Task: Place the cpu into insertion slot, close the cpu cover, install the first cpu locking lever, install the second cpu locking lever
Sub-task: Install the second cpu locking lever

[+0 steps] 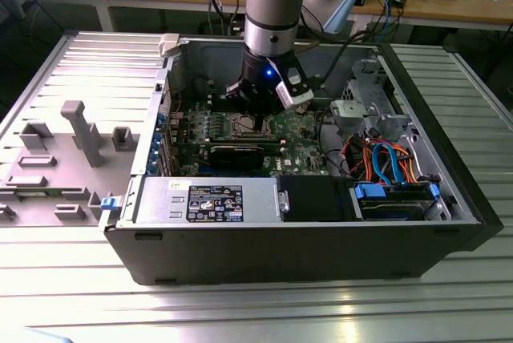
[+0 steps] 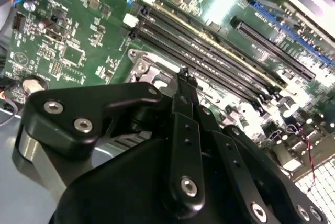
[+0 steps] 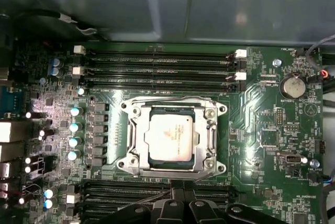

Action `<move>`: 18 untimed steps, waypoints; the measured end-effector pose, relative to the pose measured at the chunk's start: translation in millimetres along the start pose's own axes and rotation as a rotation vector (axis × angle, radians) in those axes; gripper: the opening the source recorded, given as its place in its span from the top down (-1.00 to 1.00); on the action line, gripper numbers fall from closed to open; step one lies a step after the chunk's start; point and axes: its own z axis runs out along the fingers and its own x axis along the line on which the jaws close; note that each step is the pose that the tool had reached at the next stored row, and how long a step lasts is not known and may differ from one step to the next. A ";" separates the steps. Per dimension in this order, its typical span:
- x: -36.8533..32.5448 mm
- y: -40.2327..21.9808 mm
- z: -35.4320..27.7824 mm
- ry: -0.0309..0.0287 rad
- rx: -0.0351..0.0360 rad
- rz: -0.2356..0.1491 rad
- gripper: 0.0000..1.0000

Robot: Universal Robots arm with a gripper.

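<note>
In the first wrist view the cpu [image 3: 170,136], a dull silver square, lies flat in the insertion slot [image 3: 215,110] on the green board. The cpu cover [image 3: 138,136], a silvery frame, lies down around it with the chip showing through its window. A thin wire lever [image 3: 172,97] runs along one side of the socket. My gripper [image 3: 175,184] hangs just off the socket's edge, beside the memory slots, fingers together and holding nothing. The second wrist view shows the black fingers [image 2: 184,85] pressed together over the socket's corner [image 2: 140,66]. In the exterior view my gripper [image 1: 255,115] hovers over the socket [image 1: 244,126].
The open computer case [image 1: 152,239] lies on a ribbed metal table. Long black memory slots [image 3: 157,67] flank the socket. A graphics card [image 1: 236,155], power supply [image 1: 212,203], drive cage [image 1: 365,110] and coloured cables [image 1: 385,159] crowd the case. A grey fixture [image 1: 76,131] stands on the exterior view's left.
</note>
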 end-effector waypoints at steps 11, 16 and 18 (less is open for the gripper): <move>22.3 -0.7 2.9 0.0006 0.0004 -0.013 0.79; 33.3 -6.4 3.7 0.0143 0.0000 -0.043 0.79; 33.4 -6.8 4.7 0.0168 0.0000 -0.046 0.79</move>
